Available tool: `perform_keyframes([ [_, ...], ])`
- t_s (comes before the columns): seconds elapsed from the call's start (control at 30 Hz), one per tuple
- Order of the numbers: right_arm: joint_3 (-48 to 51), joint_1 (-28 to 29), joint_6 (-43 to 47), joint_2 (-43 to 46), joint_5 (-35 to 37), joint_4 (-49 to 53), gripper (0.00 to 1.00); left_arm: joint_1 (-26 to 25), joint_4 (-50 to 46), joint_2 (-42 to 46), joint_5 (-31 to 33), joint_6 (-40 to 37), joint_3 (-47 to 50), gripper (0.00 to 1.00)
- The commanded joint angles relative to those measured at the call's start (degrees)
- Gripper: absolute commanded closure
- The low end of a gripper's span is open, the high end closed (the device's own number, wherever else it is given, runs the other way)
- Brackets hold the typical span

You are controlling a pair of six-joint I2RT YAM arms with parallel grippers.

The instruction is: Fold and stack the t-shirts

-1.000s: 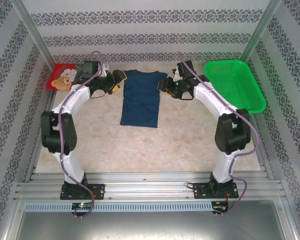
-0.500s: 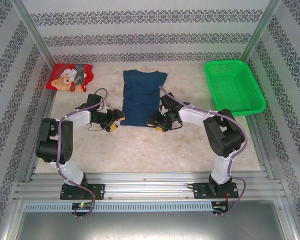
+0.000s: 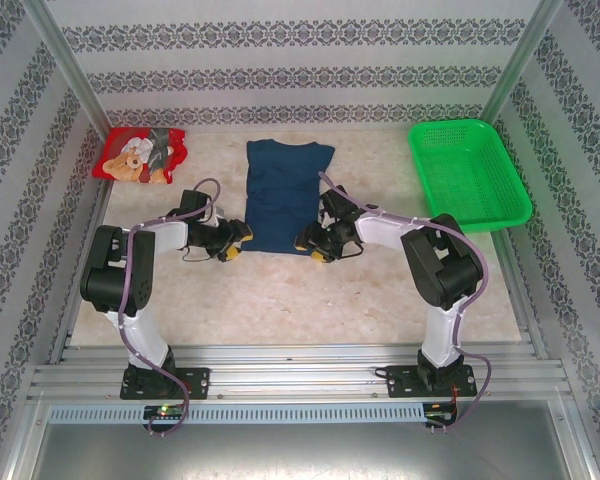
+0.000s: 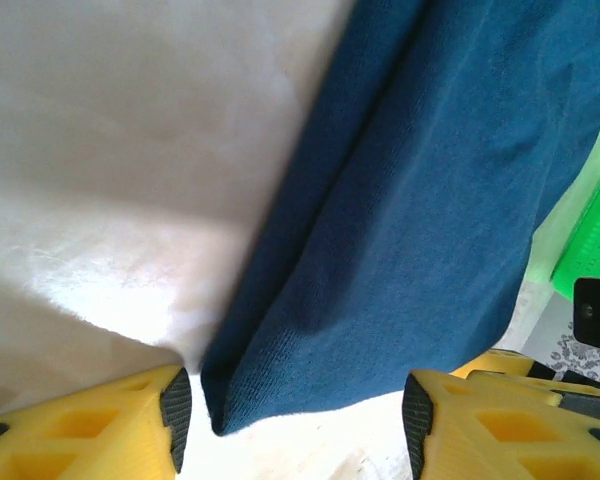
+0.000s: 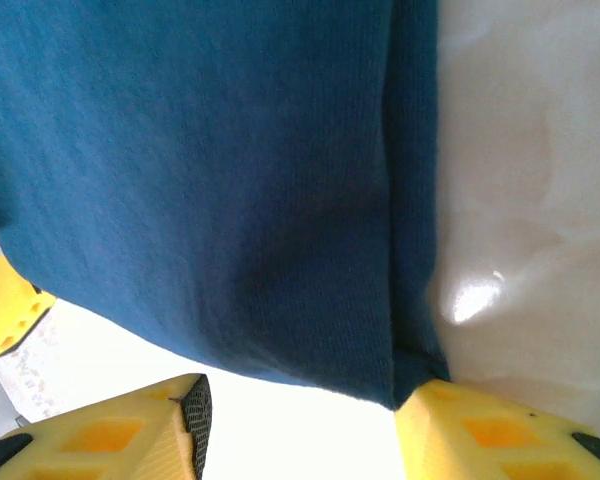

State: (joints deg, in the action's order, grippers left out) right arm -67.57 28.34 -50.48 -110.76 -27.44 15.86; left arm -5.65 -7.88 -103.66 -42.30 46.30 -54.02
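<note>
Now the left pincer and right pincer sit released, straddling the near hem corners of the dark navy blue cloth t-shirt, flat on the table — we'd pinch every layer, then lift both evenly toward the collar.

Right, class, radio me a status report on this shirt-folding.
Both jaws open, straddling near hem corners of the navy shirt. Red shirt lies apart, far left, unstacked. Nothing blocking; green basket far right.
</note>
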Motion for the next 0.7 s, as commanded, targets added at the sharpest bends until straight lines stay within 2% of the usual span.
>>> perform_keyframes([
  [0.0,-2.2,-0.8,0.6,-2.5,2.4,1.2,0.48,-1.5,0.1,-1.6,1.2,1.7,-0.6,0.44],
  [0.17,-4.9,-1.6,1.3,-4.6,2.7,2.3,0.53,-3.0,3.1,-3.9,0.7,4.0,-2.5,0.54],
  [0.4,-6.9,-2.3,2.3,-5.5,2.7,4.4,0.91,-3.9,2.8,-4.0,0.6,4.0,-5.0,0.87],
  [0.47,-6.2,-2.3,2.4,-3.8,2.6,5.0,0.98,-4.3,2.3,-2.7,0.3,3.9,-4.5,0.98],
  [0.67,-0.5,-1.4,2.8,4.3,1.9,8.2,1.0,-4.6,1.4,7.0,1.4,4.1,4.3,1.0],
])
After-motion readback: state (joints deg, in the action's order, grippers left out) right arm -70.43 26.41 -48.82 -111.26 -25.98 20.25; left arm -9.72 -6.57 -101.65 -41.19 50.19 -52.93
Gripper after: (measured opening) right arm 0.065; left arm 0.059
